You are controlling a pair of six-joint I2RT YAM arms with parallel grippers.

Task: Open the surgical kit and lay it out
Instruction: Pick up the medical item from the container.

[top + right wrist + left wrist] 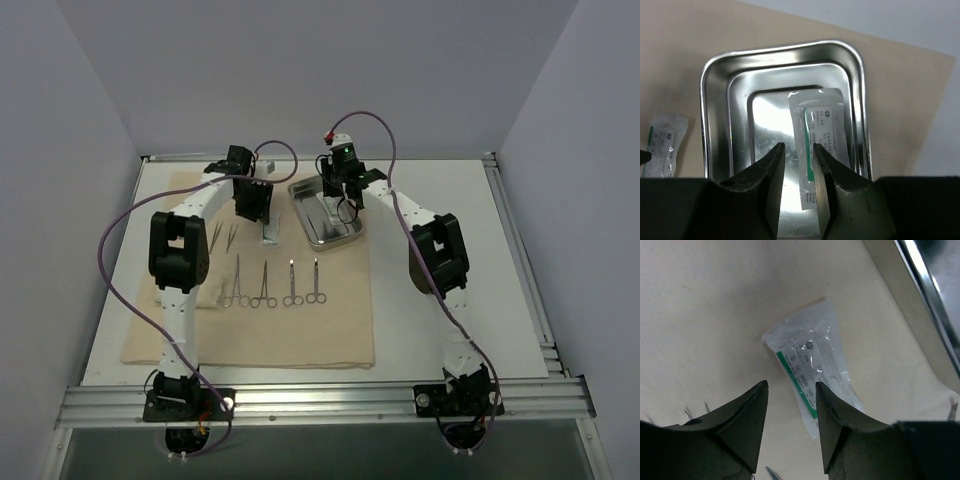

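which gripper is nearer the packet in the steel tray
Right. The right gripper is directly over that packet; the left gripper hangs beside the steel tray, over another packet on the cloth.

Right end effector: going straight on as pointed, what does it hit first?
Likely the clear packet lying in the steel tray; the right end effector points down over its left edge. How far above it the end effector is can't be told.

Steel tray (715, 100) rests on the cloth wrap (330, 330). One clear packet (822, 130) lies in the tray, its near end between the right fingers (767, 185). Second packet (812, 365) lies on the cloth just ahead of the left fingers (742, 425), tray to their right.
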